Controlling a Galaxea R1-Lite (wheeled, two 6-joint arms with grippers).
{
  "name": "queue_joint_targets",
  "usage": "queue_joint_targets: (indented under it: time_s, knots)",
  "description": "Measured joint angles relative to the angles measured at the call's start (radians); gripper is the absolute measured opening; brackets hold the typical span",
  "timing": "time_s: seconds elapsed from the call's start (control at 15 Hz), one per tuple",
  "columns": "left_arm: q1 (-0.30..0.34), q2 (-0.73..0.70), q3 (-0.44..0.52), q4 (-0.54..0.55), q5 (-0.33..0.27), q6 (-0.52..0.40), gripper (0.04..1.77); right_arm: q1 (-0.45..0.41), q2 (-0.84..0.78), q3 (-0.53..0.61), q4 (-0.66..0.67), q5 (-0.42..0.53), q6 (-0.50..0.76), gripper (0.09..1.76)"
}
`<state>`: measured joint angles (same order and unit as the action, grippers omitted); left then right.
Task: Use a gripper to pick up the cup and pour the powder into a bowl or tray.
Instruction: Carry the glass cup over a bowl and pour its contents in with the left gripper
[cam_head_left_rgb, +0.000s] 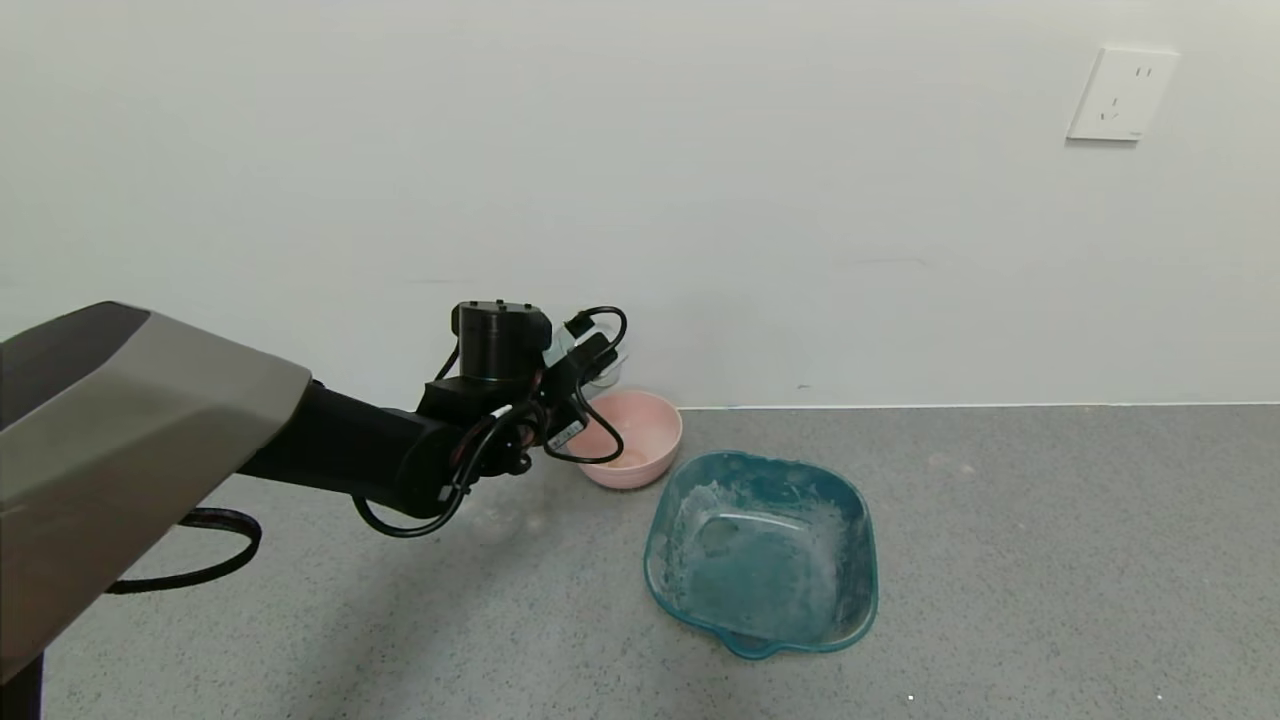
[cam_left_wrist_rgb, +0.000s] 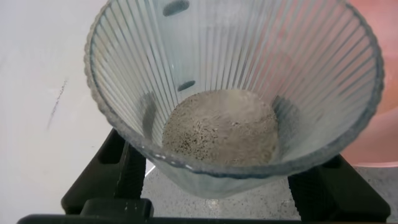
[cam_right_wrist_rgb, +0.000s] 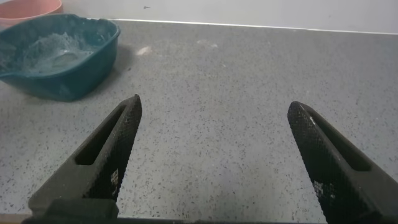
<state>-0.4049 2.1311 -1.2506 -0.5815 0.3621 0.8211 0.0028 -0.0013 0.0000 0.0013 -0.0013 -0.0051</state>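
My left gripper is shut on the cup and holds it in the air just above the far-left rim of the pale-pink bowl, close to the wall. In the left wrist view the clear ribbed cup fills the frame between my black fingers. I look into its open mouth. Whitish powder dusts its walls, and its round base looks grey and speckled. Pink shows behind it at the bowl's side. My right gripper is open and empty over bare counter.
A larger translucent teal tray with a spout and white powder residue stands to the right of and nearer than the pink bowl. It also shows in the right wrist view. The grey speckled counter ends at a white wall with a socket.
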Motion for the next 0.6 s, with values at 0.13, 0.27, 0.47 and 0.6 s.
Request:
queue_joint_targets:
  time_s: [0.13, 0.27, 0.47, 0.6]
  knots:
    - [-0.001, 0.012, -0.002, -0.001, 0.022, 0.037, 1.29, 0.0, 0.0, 0.0, 0.0, 0.0, 0.0, 1.71]
    - [-0.005, 0.022, -0.008, -0.001, 0.058, 0.089, 1.29, 0.0, 0.0, 0.0, 0.0, 0.0, 0.0, 1.71]
    - [-0.006, 0.034, -0.025, 0.0, 0.078, 0.157, 1.29, 0.0, 0.0, 0.0, 0.0, 0.0, 0.0, 1.71]
    - [-0.007, 0.041, -0.029, 0.0, 0.11, 0.209, 1.29, 0.0, 0.0, 0.0, 0.0, 0.0, 0.0, 1.71]
